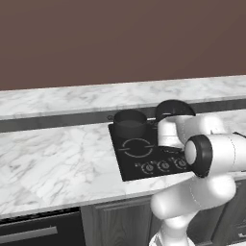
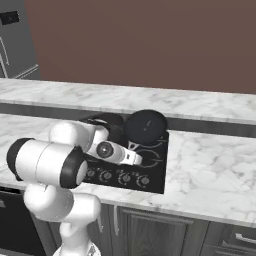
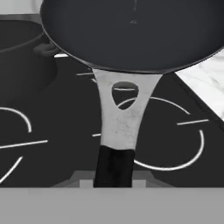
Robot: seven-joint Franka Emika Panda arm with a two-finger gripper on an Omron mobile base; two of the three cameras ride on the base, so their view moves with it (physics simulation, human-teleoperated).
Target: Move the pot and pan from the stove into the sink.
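Observation:
The black pan is tipped up over the right rear of the stove, its silver-and-black handle pointing toward me. My gripper is shut on the dark end of that handle; the hand view has the pan across its top, above the burner rings. The dark grey pot stands on the stove's left rear burner, just left of the pan. From the right base view the pot is partly hidden behind my arm. The pot is at the left of the hand view. The sink is out of view.
Marble counter runs left and right of the stove, with a raised marble ledge behind it and a brown wall above. Knobs line the stove's front edge. A steel fridge stands far left. Dark cabinets sit below.

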